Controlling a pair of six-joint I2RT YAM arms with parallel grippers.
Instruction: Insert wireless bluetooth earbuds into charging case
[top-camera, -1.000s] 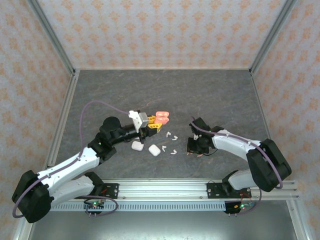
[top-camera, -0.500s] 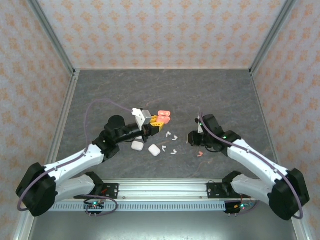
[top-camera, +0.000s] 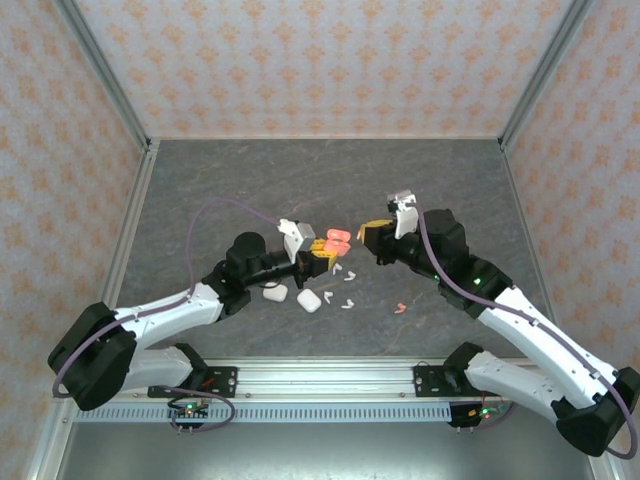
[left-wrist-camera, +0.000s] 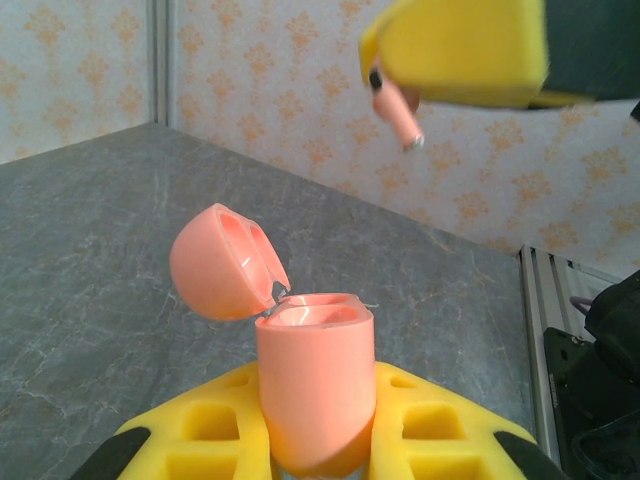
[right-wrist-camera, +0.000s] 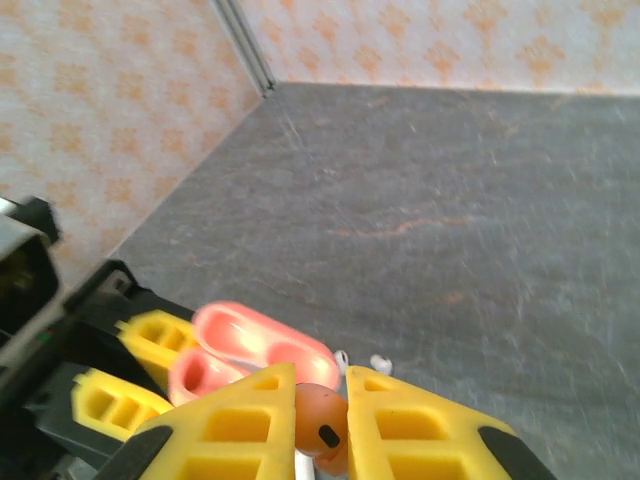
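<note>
My left gripper (top-camera: 318, 250) is shut on a salmon-pink charging case (left-wrist-camera: 315, 385), held upright with its lid (left-wrist-camera: 225, 262) hinged open to the left and both wells showing. My right gripper (top-camera: 372, 232) hovers just right of the case, shut on a pink earbud (right-wrist-camera: 322, 425). From the left wrist, that earbud's stem (left-wrist-camera: 400, 115) hangs from the right gripper's yellow fingers (left-wrist-camera: 460, 50), above and to the right of the open case. The right wrist view has the open case (right-wrist-camera: 250, 355) just beyond its fingertips. Another pink earbud (top-camera: 400, 308) lies on the table.
Two white cases (top-camera: 275, 293) (top-camera: 309, 300) sit on the grey table below the left gripper. Several white earbuds (top-camera: 340, 268) (top-camera: 347, 304) lie scattered between the arms. Patterned walls enclose the table on three sides.
My right arm has lifted off the table and swung up and left to the case, carrying a pink earbud. The left gripper has shifted slightly right with the open case.
</note>
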